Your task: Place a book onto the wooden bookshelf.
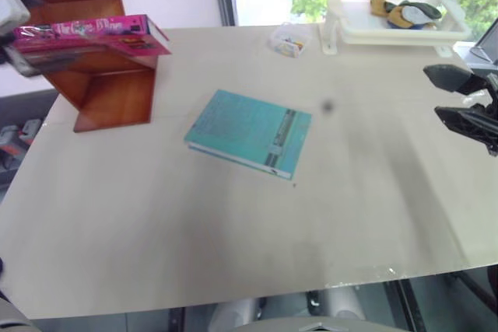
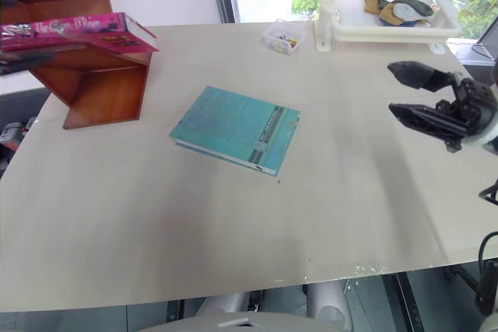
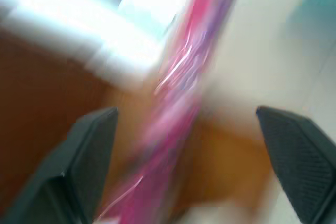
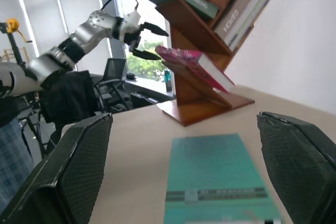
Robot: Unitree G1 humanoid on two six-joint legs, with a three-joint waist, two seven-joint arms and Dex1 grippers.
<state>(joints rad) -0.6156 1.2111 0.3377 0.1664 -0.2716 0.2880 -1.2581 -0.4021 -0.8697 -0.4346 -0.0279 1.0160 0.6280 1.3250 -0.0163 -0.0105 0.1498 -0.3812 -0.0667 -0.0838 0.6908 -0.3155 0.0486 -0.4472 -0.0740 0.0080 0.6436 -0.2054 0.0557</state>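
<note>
Head views: pink book (image 1: 89,36) lies flat on the lowest shelf of the wooden bookshelf (image 1: 113,91); teal book (image 2: 236,128) on the table (image 1: 233,231).
Left wrist view: left gripper (image 3: 184,145) spread wide around the book, not touching.
Right wrist view: right gripper (image 4: 184,166) wide, holding nothing.
Progress: placement looks done; only withdrawal left.

The pink book (image 1: 93,35) lies on the bookshelf (image 1: 109,87) at ten o'clock of the teal book (image 1: 249,131), right gripper (image 1: 455,99) at three.
</note>
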